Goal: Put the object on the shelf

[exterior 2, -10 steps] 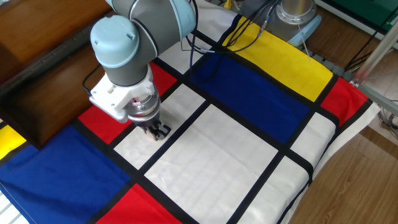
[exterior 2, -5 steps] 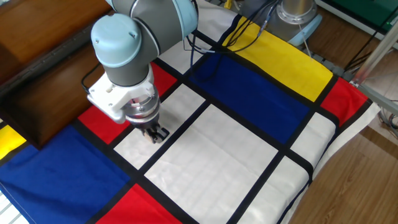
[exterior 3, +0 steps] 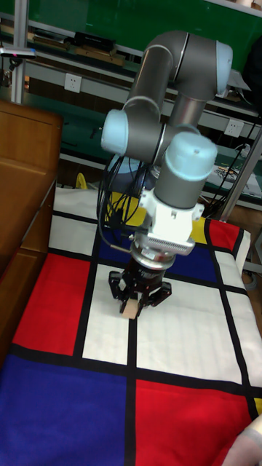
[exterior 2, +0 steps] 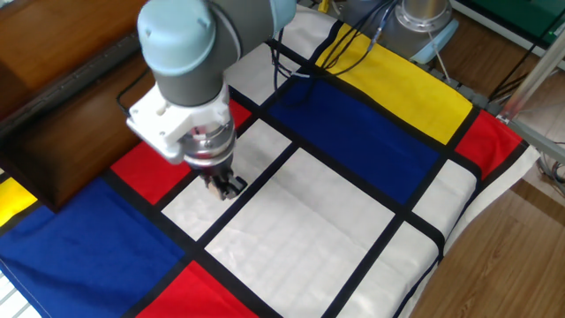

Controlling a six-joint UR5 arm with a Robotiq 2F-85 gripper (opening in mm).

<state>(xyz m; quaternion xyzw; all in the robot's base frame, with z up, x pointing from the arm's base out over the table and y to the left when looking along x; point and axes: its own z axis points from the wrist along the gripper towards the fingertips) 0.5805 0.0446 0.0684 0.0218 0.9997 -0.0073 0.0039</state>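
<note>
Gripper point(exterior 2: 226, 185) first, in the fixed view: it hangs from the arm's wrist with its dark fingertips low over a white panel of the coloured cloth point(exterior 2: 371, 132), just beside a black stripe. The cube shows here only as a small tan patch at the fingertips, so this view alone does not settle whether anything is held. The shelf point(exterior 2: 66, 97) stands at about ten o'clock from the gripper, well apart from it, with nothing of the task visible on its boards.

From the tall fixed view the picture is plainer. The gripper point(exterior 3: 138, 295) has its jaws drawn in around the cube point(exterior 3: 130, 311), a small pale block that pokes out below the fingertips, lifted clear of the cloth point(exterior 3: 182, 338). The shelf point(exterior 3: 25, 189) rises at roughly nine to ten o'clock from the gripper, along the left edge.

As a judgement, the pick looks made, while the carry across to the shelf and the release there are left to do.
</note>
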